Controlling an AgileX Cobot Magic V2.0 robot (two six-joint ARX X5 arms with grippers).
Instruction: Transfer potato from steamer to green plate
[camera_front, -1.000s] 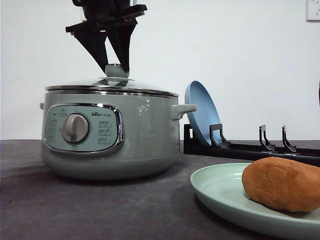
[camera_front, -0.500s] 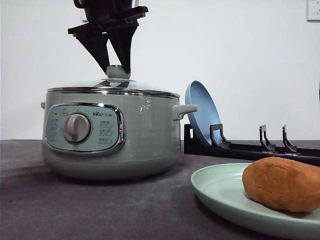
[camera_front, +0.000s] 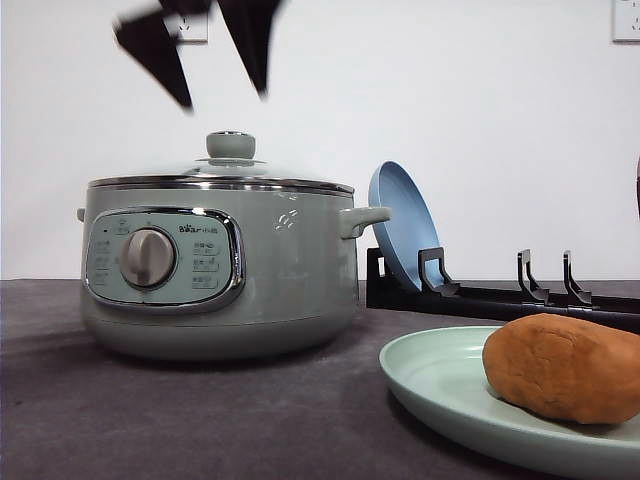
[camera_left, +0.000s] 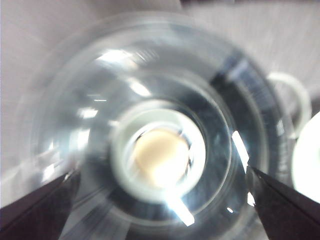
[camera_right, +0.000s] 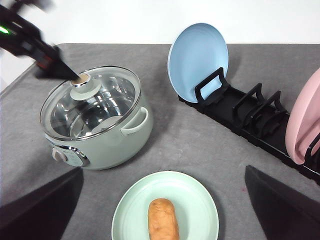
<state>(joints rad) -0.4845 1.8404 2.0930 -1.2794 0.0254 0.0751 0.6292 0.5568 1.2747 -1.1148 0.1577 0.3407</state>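
Note:
The orange-brown potato (camera_front: 565, 365) lies on the pale green plate (camera_front: 440, 385) at the front right, also seen from above as potato (camera_right: 162, 219) on plate (camera_right: 135, 215). The sage-green steamer (camera_front: 280, 260) stands at the left with its glass lid on, green knob (camera_front: 231, 145) on top. My left gripper (camera_front: 225, 98) hovers open a short way above the knob, motion-blurred; its wrist view looks straight down on the knob (camera_left: 160, 157). My right gripper (camera_right: 164, 169) is open, high over the green plate, holding nothing.
A black dish rack (camera_front: 500, 298) runs along the back right, holding a blue plate (camera_front: 400, 225) upright and a pink plate (camera_right: 305, 115) at its far end. Bare grey tabletop (camera_front: 200, 420) lies in front of the steamer.
The left gripper was closed around the lid knob; it has let go, opened and risen above it. The lid stays on the steamer. Potato and plate have not moved.

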